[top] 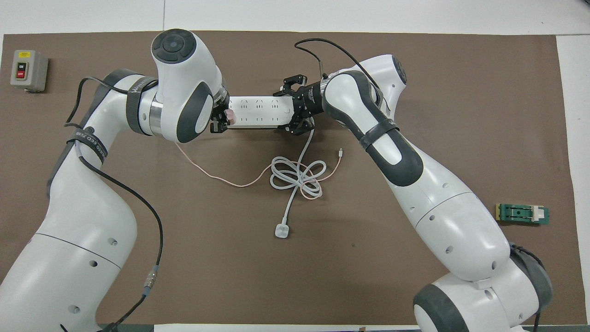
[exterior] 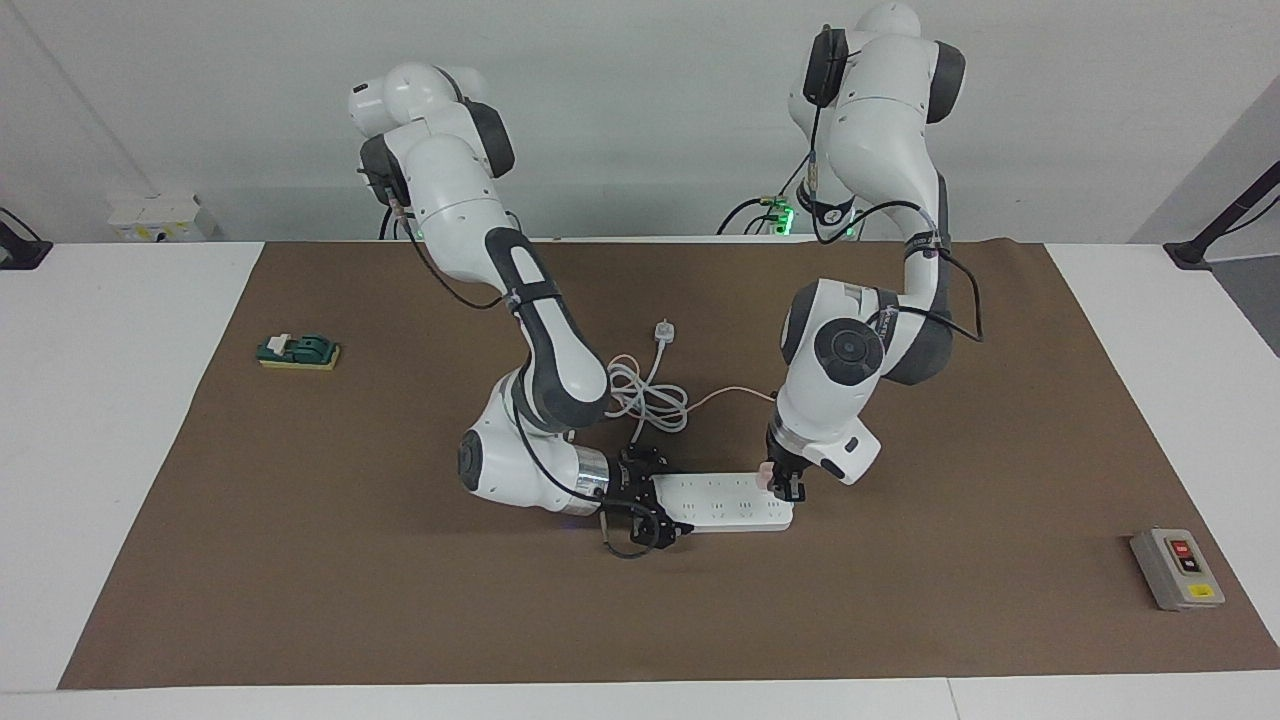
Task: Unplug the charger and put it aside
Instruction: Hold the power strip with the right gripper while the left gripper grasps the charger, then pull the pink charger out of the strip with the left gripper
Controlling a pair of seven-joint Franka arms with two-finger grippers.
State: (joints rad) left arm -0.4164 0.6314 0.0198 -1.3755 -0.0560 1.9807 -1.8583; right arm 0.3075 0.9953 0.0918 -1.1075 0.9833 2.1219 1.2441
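Observation:
The charger (exterior: 764, 476), a small pale pink cube, sits in the white power strip (exterior: 725, 500) at the end toward the left arm. My left gripper (exterior: 787, 490) comes down from above and is shut on the charger (top: 229, 116). Its thin pink cable (top: 216, 177) trails over the mat toward the robots. My right gripper (exterior: 655, 508) lies low at the strip's other end and is spread wide across the power strip (top: 258, 112). In the overhead view the left gripper (top: 220, 123) is partly hidden under its own wrist, and the right gripper (top: 291, 109) straddles the strip's end.
A thick white coiled cord (top: 295, 177) with its white plug (top: 281, 230) lies nearer the robots than the strip, tangled with the pink cable. A grey switch box (top: 28, 70) sits toward the left arm's end. A green block (top: 522, 214) lies toward the right arm's end.

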